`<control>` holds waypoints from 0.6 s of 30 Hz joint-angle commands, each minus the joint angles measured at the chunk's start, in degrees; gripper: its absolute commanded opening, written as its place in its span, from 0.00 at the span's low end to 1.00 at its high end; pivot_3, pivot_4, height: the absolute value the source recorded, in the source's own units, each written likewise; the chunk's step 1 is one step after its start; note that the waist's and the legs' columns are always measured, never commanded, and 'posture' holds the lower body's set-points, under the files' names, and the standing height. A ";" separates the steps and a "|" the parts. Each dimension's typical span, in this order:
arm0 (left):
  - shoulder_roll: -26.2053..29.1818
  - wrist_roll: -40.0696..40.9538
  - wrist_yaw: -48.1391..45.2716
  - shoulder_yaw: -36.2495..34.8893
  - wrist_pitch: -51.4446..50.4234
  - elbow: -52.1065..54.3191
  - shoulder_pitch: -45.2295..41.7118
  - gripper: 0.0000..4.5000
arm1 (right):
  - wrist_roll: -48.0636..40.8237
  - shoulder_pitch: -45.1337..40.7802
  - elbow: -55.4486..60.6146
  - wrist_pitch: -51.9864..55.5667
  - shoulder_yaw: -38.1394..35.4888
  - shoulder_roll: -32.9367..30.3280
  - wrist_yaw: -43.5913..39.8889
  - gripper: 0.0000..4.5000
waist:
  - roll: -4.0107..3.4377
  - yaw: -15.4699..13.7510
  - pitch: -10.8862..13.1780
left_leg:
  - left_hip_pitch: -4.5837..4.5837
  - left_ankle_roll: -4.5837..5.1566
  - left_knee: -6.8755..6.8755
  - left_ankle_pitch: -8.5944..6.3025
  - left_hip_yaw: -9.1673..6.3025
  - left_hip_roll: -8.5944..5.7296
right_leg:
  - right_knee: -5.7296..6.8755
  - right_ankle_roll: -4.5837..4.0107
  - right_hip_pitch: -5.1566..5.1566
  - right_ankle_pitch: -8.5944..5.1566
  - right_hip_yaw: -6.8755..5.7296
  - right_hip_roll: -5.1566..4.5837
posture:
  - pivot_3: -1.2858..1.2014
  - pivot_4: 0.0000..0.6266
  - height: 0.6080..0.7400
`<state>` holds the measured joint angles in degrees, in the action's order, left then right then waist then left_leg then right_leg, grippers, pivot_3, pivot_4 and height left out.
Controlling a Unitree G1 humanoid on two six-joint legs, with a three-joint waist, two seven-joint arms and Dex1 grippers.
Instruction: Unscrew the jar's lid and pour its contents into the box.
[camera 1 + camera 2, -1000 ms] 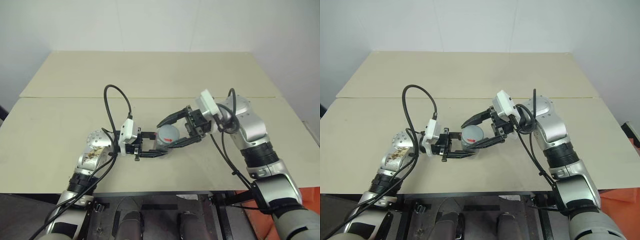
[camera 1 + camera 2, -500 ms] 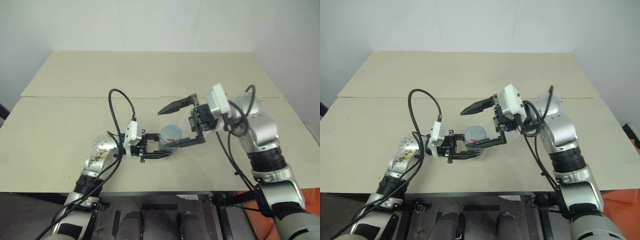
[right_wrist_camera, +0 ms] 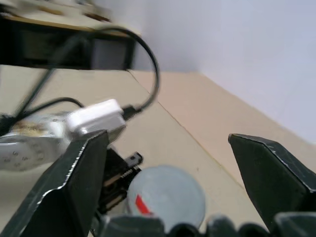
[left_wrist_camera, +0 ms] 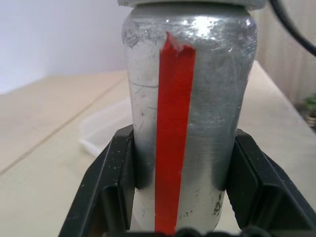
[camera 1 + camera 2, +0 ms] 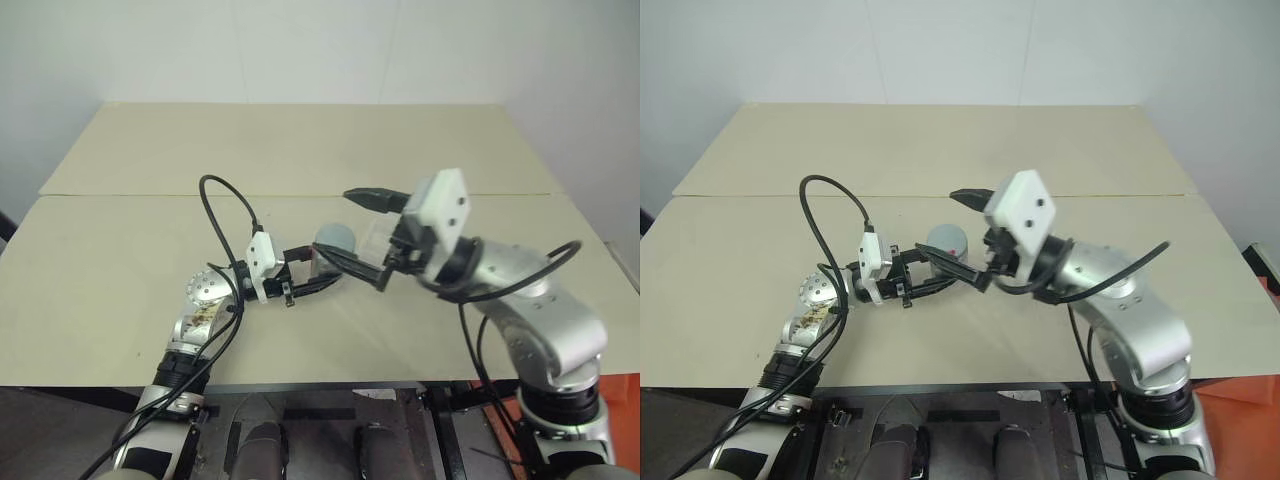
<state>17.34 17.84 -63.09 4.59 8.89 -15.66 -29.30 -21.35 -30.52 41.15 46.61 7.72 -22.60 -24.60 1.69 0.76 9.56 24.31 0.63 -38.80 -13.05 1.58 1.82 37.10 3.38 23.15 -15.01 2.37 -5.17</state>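
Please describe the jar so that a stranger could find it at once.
On the beige table, look near the middle, between the two arms. The jar is clamped upright in the left gripper; it is silvery with a red stripe and a grey lid.

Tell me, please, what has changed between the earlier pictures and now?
The right gripper let go of the lid, opened wide and lifted off it. The left gripper stays shut on the jar, with the lid still on.

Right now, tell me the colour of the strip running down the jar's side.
Red, on the silvery jar; clearest in the left wrist view.
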 commanded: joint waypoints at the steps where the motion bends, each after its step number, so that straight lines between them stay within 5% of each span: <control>1: -0.73 -0.30 1.31 -0.48 1.79 -0.44 -1.14 0.48 | 2.10 -0.02 4.07 2.72 2.18 3.24 6.34 1.00 | 0.00 -0.03 0.00 | 0.01 0.00 0.00 0.00 0.00 -0.01 | -0.01 0.00 0.00 0.00 0.00 0.00 | 0.52 0.24 1.00; 18: -1.90 -0.90 4.21 -0.33 2.90 -1.08 -1.60 0.48 | 9.26 1.36 -0.42 -1.63 7.27 5.26 8.97 1.00 | 0.00 0.07 0.00 | 0.02 0.01 -0.01 0.00 0.06 -0.04 | -0.05 0.00 -0.03 0.00 -0.04 0.01 | 0.52 0.24 1.00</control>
<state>15.34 17.05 -59.01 4.56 10.12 -18.15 -29.69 -12.79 -29.43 39.98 47.50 15.04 -17.70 -15.87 1.69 0.83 9.56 24.34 0.64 -38.80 -13.05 1.65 1.78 37.05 3.38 23.13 -15.01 2.33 -5.17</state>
